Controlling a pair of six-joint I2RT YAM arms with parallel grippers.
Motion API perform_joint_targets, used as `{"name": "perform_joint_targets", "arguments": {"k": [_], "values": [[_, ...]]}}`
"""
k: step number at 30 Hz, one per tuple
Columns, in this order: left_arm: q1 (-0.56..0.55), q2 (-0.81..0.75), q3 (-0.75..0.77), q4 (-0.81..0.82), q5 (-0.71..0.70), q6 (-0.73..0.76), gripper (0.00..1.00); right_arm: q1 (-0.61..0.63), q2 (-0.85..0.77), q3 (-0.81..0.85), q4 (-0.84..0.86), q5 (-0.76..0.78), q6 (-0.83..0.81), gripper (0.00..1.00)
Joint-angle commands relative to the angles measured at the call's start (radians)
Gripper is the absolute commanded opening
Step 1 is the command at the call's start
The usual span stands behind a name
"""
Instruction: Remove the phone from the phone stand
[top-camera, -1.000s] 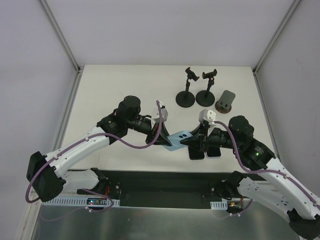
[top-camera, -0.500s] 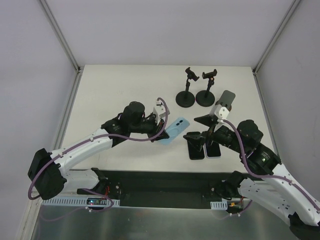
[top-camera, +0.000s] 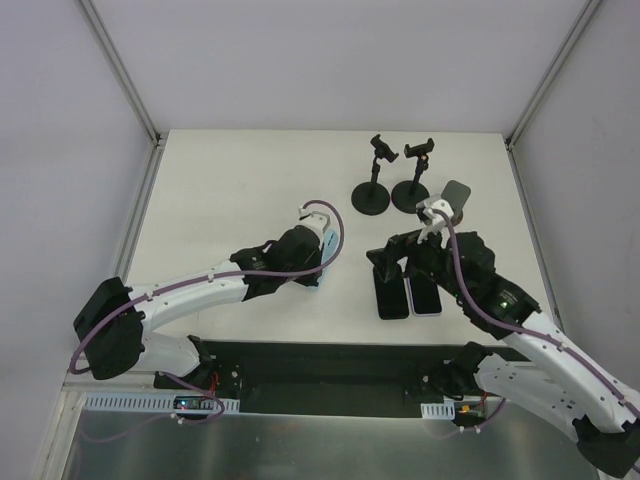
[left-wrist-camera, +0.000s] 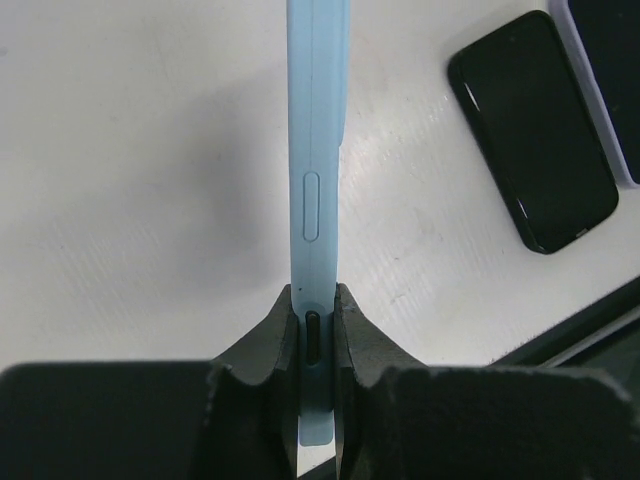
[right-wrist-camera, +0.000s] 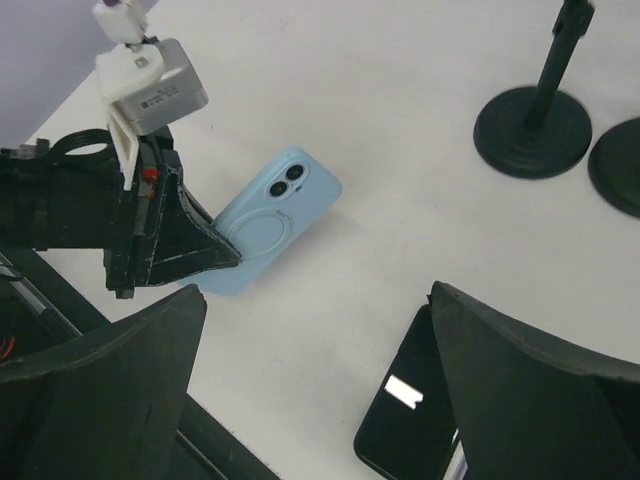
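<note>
**Blue phone pinched on edge over the table**

The left gripper (left-wrist-camera: 314, 300) is closed on a light blue phone (left-wrist-camera: 317, 150), seen edge-on and running straight up the middle of the frame. Both dark fingers (left-wrist-camera: 270, 335) press against the phone's flat sides near its lower end (a small dark slot on its edge sits right between them). A long side button (left-wrist-camera: 311, 206) shows higher up the edge. Below lies the white table (left-wrist-camera: 130, 180). To the upper right, a black phone (left-wrist-camera: 533, 130) lies flat, screen up, with a second dark phone (left-wrist-camera: 612, 50) just beside it, cut off at the corner.
</note>
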Motion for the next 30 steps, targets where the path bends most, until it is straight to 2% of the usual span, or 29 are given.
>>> {"name": "perform_joint_targets", "arguments": {"k": [1, 17, 24, 30], "values": [[-0.046, 0.047, 0.097, 0.005, -0.149, -0.125, 0.00, 0.000, 0.085, -0.026, 0.044, 0.038, 0.236, 0.96], [-0.166, 0.126, 0.158, 0.003, -0.198, -0.137, 0.00, 0.002, 0.378, -0.074, 0.277, -0.036, 0.614, 0.99], [-0.185, 0.127, 0.163, 0.003, -0.208, -0.133, 0.00, 0.000, 0.431, -0.103, 0.344, -0.002, 0.669, 0.88], [-0.198, 0.126, 0.166, 0.005, -0.215, -0.128, 0.00, -0.001, 0.487, -0.097, 0.387, -0.014, 0.690, 0.82]]}}
